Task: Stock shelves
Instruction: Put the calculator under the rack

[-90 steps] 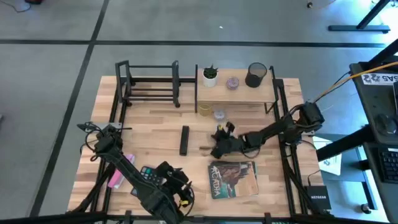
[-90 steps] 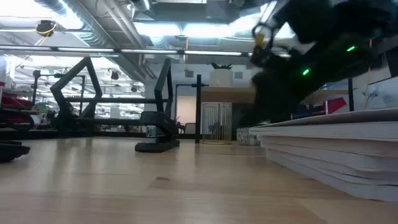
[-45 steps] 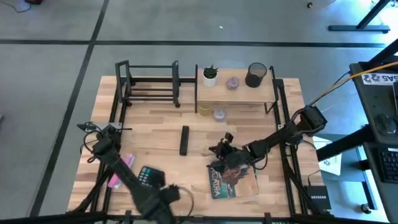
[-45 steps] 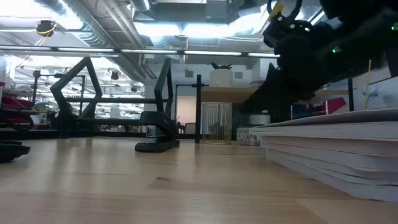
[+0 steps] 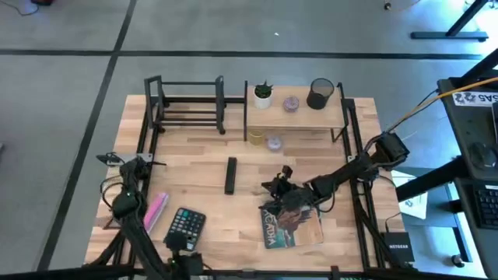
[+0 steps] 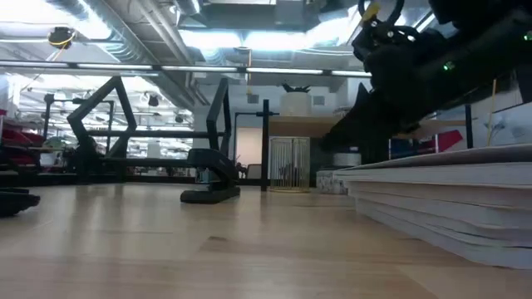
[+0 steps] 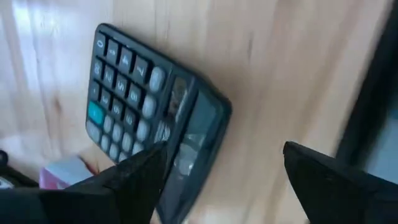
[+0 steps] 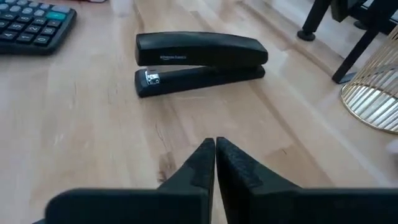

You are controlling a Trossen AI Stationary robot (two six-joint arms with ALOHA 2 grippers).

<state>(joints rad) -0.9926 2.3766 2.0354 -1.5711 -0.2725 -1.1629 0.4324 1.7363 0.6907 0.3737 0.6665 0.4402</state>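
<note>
The shelves stand at the table's far edge. The low black rack (image 5: 187, 105) is on the left. On the right is the light wood shelf (image 5: 299, 117), with a small plant (image 5: 263, 95), a black mesh cup (image 5: 319, 93) and a small pale jar on top. My right gripper (image 5: 277, 189) (image 8: 215, 155) is shut on nothing. It hovers over the far left corner of a book (image 5: 292, 225), pointing at a black stapler (image 8: 199, 62). My left gripper (image 7: 224, 186) stands open at the table's near edge, just near of a dark calculator (image 5: 187, 227).
A pink packet (image 5: 154, 210) lies on the table left of the calculator. A gold wire basket (image 5: 255, 136) and a small pale thing stand on the table at the shelf's near side. Bare wood lies between the stapler (image 5: 230, 175) and the black rack.
My left gripper has drawn back toward the table's near edge, leaving the calculator fully uncovered. My right gripper has gone a little toward the near edge, over the book's far corner, and has then kept still.
</note>
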